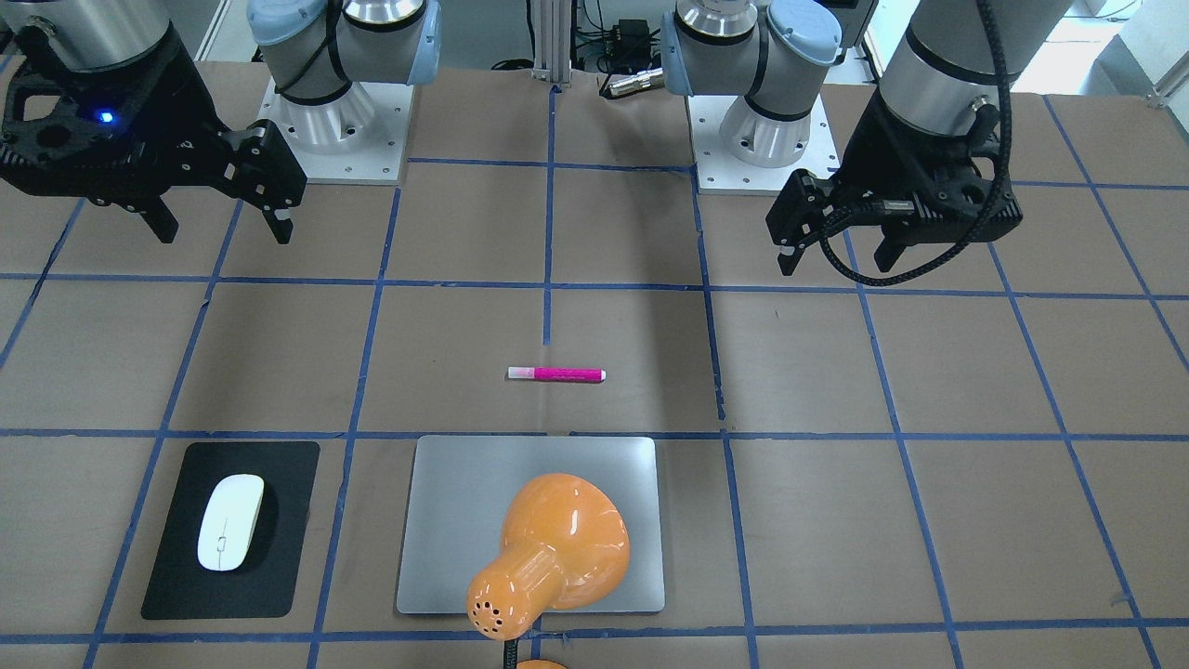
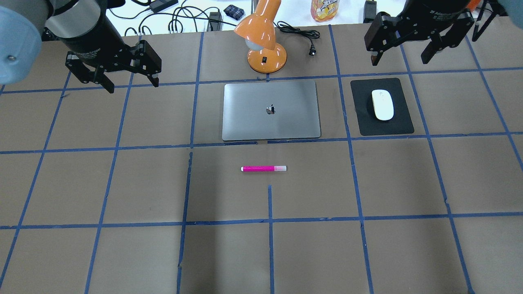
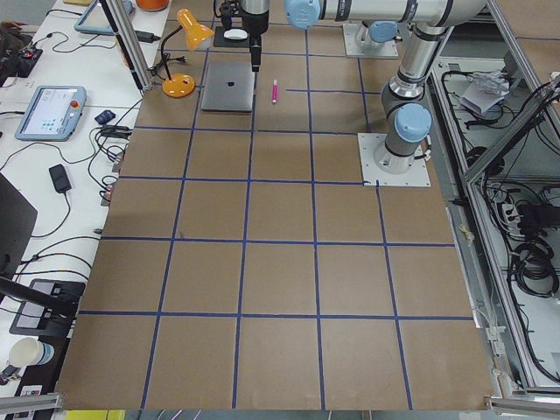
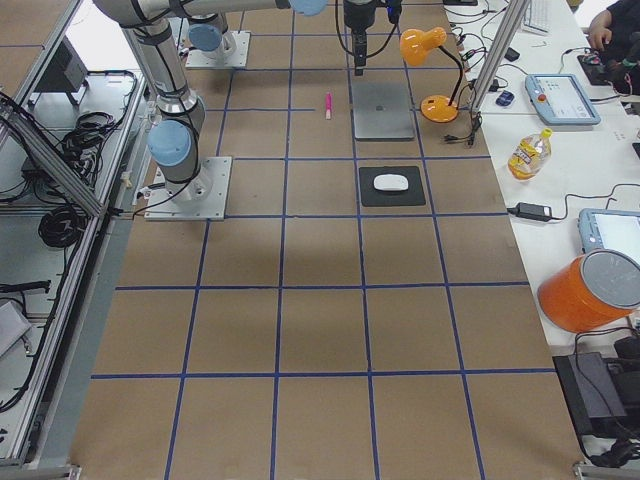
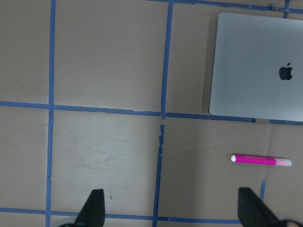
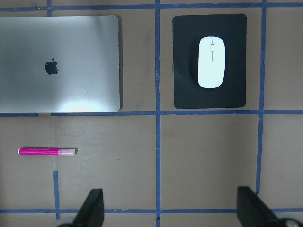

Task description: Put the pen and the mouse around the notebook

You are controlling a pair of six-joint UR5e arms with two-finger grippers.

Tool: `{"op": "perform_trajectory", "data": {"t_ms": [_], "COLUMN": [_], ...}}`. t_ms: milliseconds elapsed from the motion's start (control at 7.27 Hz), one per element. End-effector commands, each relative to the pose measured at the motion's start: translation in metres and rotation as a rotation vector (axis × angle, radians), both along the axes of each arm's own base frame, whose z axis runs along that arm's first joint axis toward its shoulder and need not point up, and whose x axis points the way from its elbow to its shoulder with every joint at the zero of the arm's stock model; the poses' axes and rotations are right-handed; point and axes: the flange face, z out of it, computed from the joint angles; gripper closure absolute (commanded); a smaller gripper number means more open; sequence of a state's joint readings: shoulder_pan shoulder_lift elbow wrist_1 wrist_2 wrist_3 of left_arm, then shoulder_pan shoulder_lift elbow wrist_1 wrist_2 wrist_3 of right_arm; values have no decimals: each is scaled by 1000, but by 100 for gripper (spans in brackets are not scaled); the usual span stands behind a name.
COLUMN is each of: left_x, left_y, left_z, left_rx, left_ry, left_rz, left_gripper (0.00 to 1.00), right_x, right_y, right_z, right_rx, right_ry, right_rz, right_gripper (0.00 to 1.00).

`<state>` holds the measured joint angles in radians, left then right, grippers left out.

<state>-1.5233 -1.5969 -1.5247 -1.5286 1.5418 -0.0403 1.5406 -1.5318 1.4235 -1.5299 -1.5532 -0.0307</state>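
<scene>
The pen [image 2: 264, 168] lies flat on the table [image 2: 122, 183] on the robot's side of the notebook [image 2: 270, 110]. It is parallel to the notebook's long near edge, opposite its middle and clearly apart from it, with the pale cap pointing toward the robot's right. The mouse [image 2: 382, 105] rests on a black pad [image 2: 363, 122] to the robot's right of the notebook. The pad is separated from the notebook by a strip of bare table and one blue tape line.

The notebook is closed and flat, its logo facing up. An orange desk lamp [image 2: 261, 32] has its base just beyond the notebook's far edge, and its shade leans over the notebook's far half.

The left gripper [image 2: 133, 87] hangs above the table to the robot's left of the notebook, fingers spread wide and holding nothing. The right gripper [image 2: 398, 62] hangs to the right of the notebook, on the robot's side of the black pad, likewise spread wide with nothing between its fingers.
</scene>
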Motion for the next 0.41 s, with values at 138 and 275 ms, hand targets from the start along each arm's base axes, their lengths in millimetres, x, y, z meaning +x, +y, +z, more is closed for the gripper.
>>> {"op": "perform_trajectory", "data": {"t_ms": [138,275], "left_x": [1,0], "left_y": [0,0], "left_z": [0,2], "left_rx": [1,-5], "left_ry": [0,2], "left_rz": [1,3], "left_gripper": [0,0], "right_x": [0,-1], "right_y": [0,0], "right_z": [0,0], "right_rx": [-2,0], "right_ry": [2,4], "right_rz": [-1,1], "right_gripper": [0,0]}}
